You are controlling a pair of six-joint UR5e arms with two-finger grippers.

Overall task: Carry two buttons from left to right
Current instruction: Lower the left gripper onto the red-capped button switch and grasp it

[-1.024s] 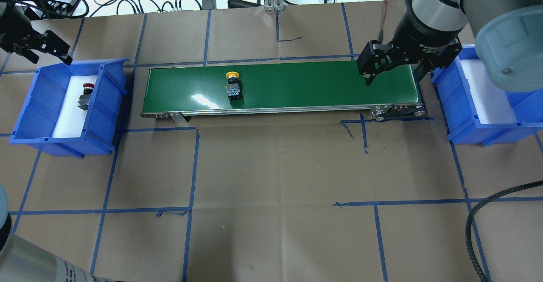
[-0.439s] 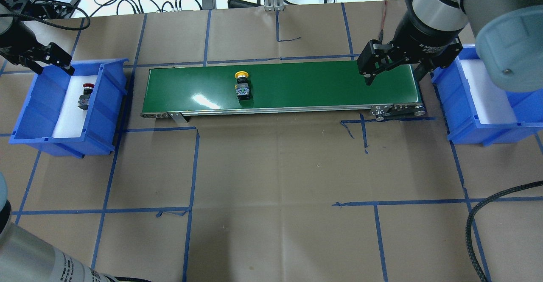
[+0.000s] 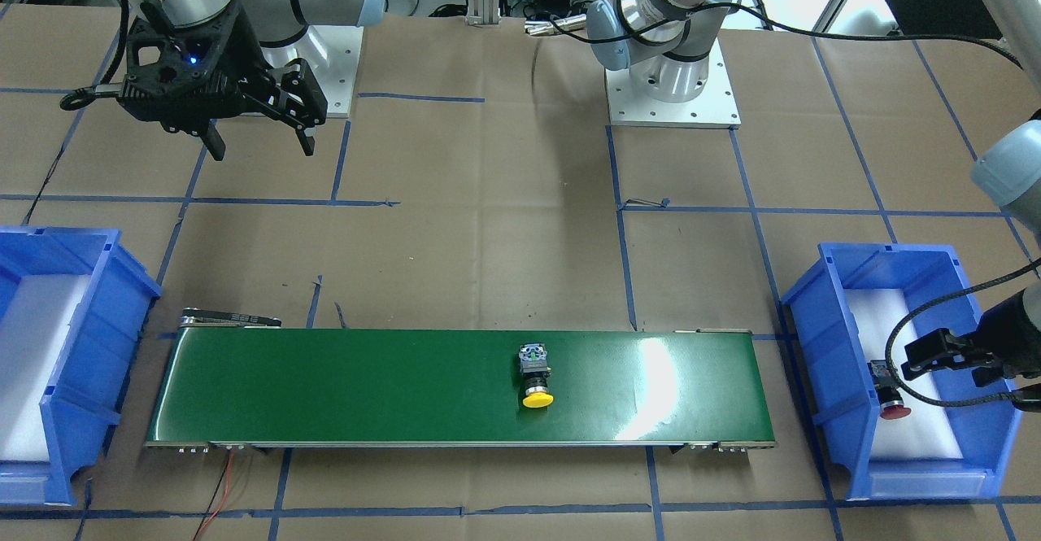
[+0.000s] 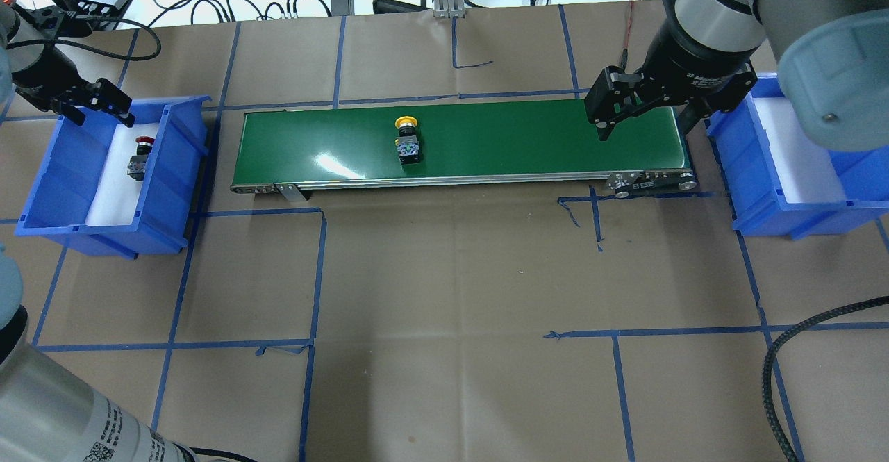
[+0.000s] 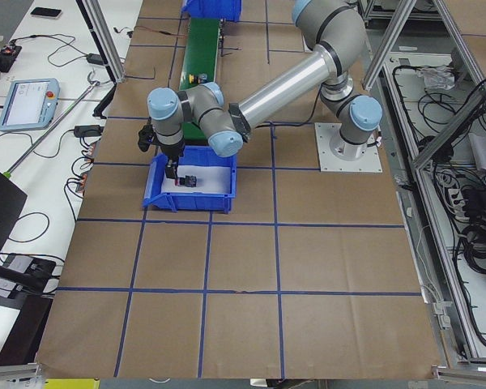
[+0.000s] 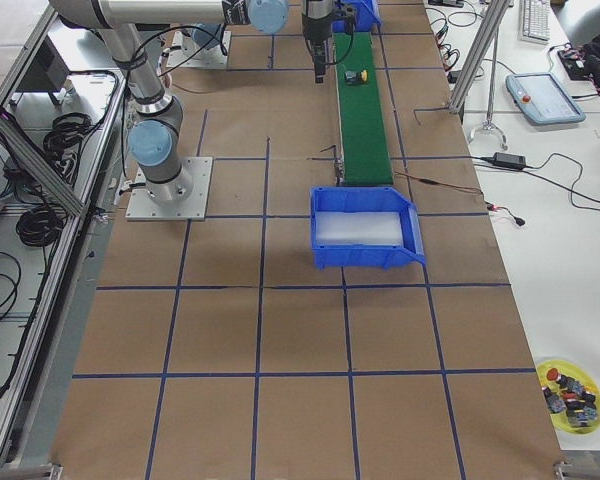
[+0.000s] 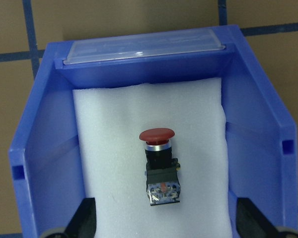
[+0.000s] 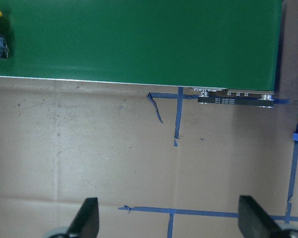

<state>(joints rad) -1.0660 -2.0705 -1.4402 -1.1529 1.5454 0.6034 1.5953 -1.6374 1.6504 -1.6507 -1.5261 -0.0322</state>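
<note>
overhead exterior: yellow button [image 4: 407, 139] has travelled rightward to the middle of the belt [image 4: 528, 135], toward the right gripper [image 4: 642, 128] held spread and empty over its right end, while the left gripper [image 4: 103, 114], fingers apart, has moved in over the red button [image 4: 139, 158] in the left bin [image 4: 177, 163].

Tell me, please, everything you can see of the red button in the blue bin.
The red button lies on its side on the white foam pad lining the blue bin. It has a glossy red mushroom cap, a silvery collar, a black body and a grey terminal block. The cap points toward the bin's clear label strip. Only the foam touches it; the left gripper hangs open, apart from it.
</note>
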